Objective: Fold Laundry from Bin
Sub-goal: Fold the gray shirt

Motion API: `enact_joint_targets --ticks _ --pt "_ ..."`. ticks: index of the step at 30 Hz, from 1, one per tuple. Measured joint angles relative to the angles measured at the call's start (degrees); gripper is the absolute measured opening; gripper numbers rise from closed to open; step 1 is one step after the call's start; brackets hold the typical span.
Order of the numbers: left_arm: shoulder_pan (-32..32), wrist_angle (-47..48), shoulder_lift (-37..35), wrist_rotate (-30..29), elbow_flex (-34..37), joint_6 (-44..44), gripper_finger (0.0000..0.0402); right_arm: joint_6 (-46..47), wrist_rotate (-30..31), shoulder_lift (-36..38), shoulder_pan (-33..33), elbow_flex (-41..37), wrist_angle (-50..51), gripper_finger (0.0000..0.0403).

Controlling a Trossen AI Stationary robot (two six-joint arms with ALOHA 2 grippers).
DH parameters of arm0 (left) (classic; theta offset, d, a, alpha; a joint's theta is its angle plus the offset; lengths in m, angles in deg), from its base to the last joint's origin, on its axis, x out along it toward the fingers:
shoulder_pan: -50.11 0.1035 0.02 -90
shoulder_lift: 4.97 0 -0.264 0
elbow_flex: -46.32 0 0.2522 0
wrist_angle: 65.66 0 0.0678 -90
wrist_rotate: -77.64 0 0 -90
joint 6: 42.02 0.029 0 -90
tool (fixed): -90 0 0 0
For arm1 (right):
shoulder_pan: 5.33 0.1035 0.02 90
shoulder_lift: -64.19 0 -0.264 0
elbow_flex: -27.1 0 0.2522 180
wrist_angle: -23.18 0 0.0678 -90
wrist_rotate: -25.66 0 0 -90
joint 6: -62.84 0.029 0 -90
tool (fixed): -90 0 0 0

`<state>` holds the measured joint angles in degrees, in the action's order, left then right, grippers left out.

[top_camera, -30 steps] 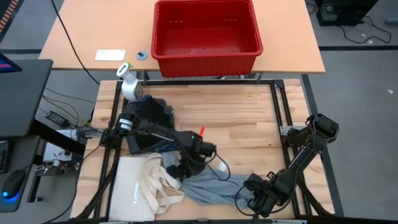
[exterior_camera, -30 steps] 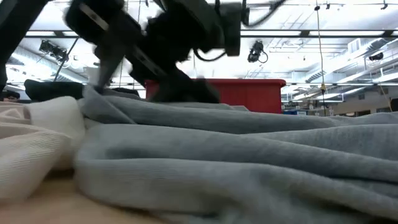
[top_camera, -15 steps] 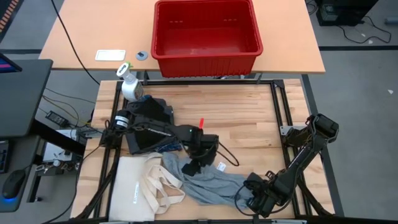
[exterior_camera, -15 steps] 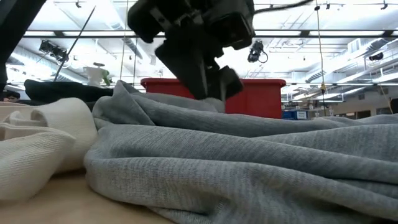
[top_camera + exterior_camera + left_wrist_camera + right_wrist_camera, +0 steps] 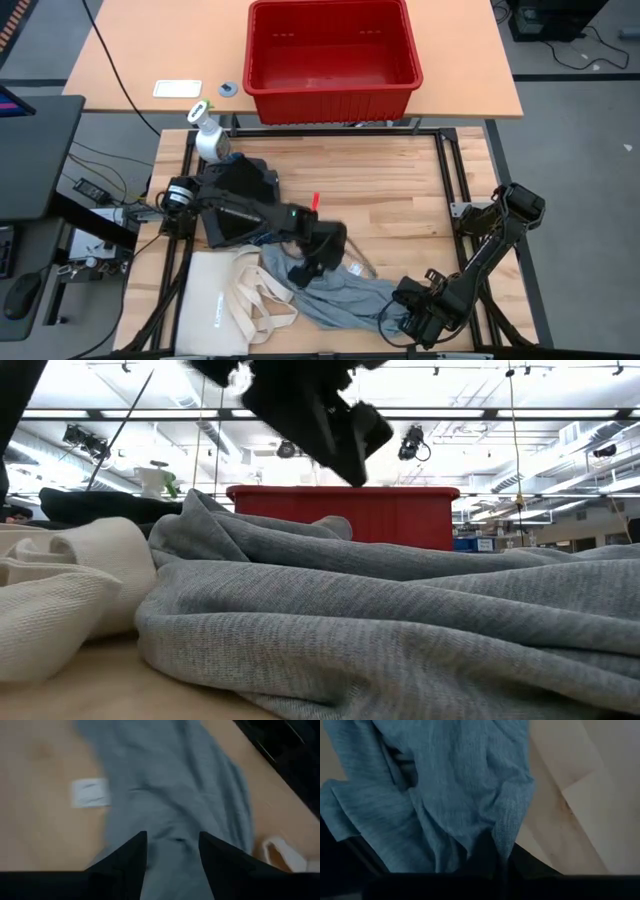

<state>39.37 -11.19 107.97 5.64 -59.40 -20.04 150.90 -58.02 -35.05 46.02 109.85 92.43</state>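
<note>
The left gripper (image 5: 322,255) hung parted and empty just above the light grey garment (image 5: 345,298), which lay at the table's six o'clock edge. The right gripper (image 5: 412,318) pinched that garment's corner. The red bin (image 5: 332,55) stood empty at twelve o'clock.

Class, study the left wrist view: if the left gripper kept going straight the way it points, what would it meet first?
Most likely the grey garment lying on the table: it fills the space ahead of the open left gripper, though depth is unclear.
</note>
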Motion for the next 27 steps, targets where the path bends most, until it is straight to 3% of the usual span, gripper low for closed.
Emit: enact_joint_targets --ticks 3,9,17,27 --pt "2.1 1.4 -1.3 -0.3 -0.1 -4.5 0.0183 -1.3 0.1 0.0 0.0 0.0 0.5 0.0017" --pt "2.8 4.5 -0.6 0.2 0.0 -2.9 0.0183 -3.2 0.1 0.0 0.0 0.0 1.4 0.0017" --pt "2.4 -3.8 -0.3 -1.3 6.0 -2.0 0.0183 -5.6 0.7 0.0 -0.3 0.0 2.1 0.0017" --pt "2.5 1.3 -0.3 -1.7 6.2 -0.2 0.0164 -5.8 1.2 0.0 -0.5 0.0 2.1 0.0017"
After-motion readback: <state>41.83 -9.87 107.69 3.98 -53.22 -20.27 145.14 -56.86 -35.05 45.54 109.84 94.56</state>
